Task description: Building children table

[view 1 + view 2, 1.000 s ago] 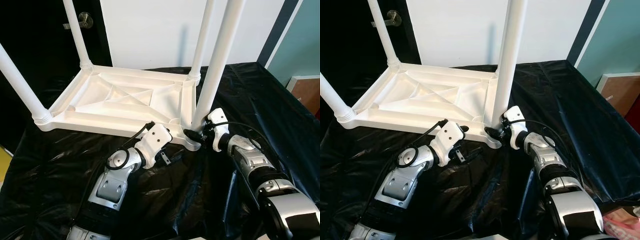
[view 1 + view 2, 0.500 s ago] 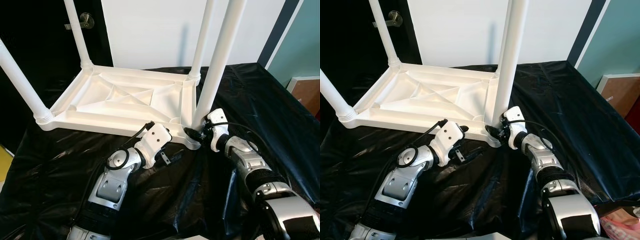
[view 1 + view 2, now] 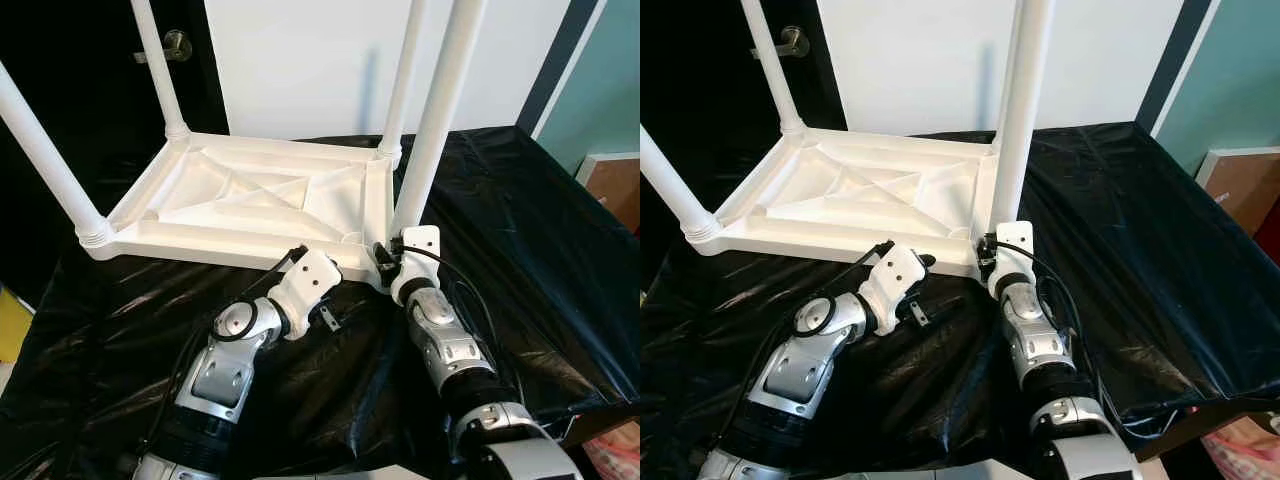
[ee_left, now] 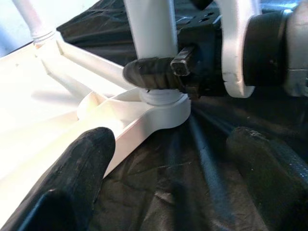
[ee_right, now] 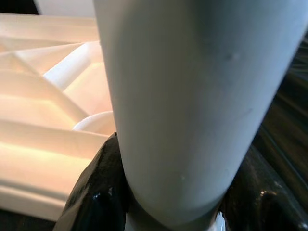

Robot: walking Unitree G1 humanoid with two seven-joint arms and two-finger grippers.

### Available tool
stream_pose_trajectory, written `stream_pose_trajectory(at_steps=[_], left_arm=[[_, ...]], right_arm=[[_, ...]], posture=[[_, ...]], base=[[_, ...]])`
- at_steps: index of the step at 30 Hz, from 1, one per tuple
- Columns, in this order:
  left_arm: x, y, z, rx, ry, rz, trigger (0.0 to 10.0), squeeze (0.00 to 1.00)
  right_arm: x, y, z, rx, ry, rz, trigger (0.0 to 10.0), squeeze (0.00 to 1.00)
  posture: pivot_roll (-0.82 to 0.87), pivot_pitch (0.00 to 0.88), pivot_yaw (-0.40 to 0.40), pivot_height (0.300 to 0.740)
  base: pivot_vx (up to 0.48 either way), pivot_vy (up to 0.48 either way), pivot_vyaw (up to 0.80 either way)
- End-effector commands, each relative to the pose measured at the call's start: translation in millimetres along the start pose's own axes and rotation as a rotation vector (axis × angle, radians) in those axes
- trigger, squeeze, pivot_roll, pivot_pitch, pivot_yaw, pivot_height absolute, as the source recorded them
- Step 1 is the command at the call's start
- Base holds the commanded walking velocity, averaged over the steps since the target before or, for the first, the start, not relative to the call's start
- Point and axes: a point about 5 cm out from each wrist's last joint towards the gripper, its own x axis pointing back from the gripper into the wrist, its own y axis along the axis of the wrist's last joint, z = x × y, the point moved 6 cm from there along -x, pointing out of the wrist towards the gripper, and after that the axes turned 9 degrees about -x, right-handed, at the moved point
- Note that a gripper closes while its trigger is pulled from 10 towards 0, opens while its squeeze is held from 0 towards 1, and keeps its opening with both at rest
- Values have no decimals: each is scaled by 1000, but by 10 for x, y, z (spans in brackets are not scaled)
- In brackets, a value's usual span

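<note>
A white plastic children's table [image 3: 250,200] lies upside down on a black sheet, its legs pointing up. My right gripper [image 3: 384,258] is shut on the near right leg [image 3: 435,120] just above its socket at the table's front right corner. In the right wrist view that leg [image 5: 192,96] stands between the black fingers [image 5: 96,192]. My left gripper [image 3: 335,290] is open, low over the sheet just before the table's front edge and left of that corner. The left wrist view has its fingers [image 4: 72,183] spread wide, facing the right gripper's finger [image 4: 154,74] clasped on the leg.
The other legs stand at the near left [image 3: 45,150], far left [image 3: 160,70] and far right [image 3: 405,80]. A dark door with a knob [image 3: 178,42] is behind. The black sheet [image 3: 520,220] drops off at the right, near a wooden box [image 3: 615,185].
My right forearm has swung in from the right to come at the leg from the front, the gripper staying on the leg's base. The left arm has not moved.
</note>
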Motion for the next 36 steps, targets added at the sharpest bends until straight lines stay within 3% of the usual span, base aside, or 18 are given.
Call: stream_pose_trajectory(at_steps=[1,10,11,12,21,25,32,33,36], left_arm=[[-18,15,41,-3,54,6,10000,0],[-53,40,28,-3,42,-3,10000,0],[-55,37,20,-2,42,-2,10000,0],[-57,35,12,-2,41,-2,10000,0],[-43,22,0,0,40,4,10000,0],[-37,21,12,-1,43,3,10000,0],[-36,18,13,-2,44,3,10000,0],[-36,16,14,-4,44,3,10000,0],[-37,13,18,-6,44,3,10000,0]], right_arm=[[75,-203,-40,-16,-32,69,10000,0],[124,-115,4,-37,-33,45,10000,0],[132,-70,13,-38,-26,27,10000,973],[139,-25,16,-39,-21,10,10000,1000],[283,166,24,-30,176,-74,10000,1000],[402,171,-132,27,341,-54,10000,1000],[406,199,-234,62,441,-19,10000,1000],[368,217,-242,87,491,-4,10000,0],[286,248,-213,120,571,26,10000,0]], posture=[[-26,28,-1,740],[-31,31,-5,740],[-31,31,-5,740],[-30,32,-7,740],[-31,35,-11,740],[-30,34,-17,740],[-27,24,-20,740],[-28,22,-20,740],[-23,14,-20,740]], base=[[0,0,0],[0,0,0],[0,0,0],[0,0,0],[0,0,0],[0,0,0],[0,0,0],[0,0,0],[0,0,0]])
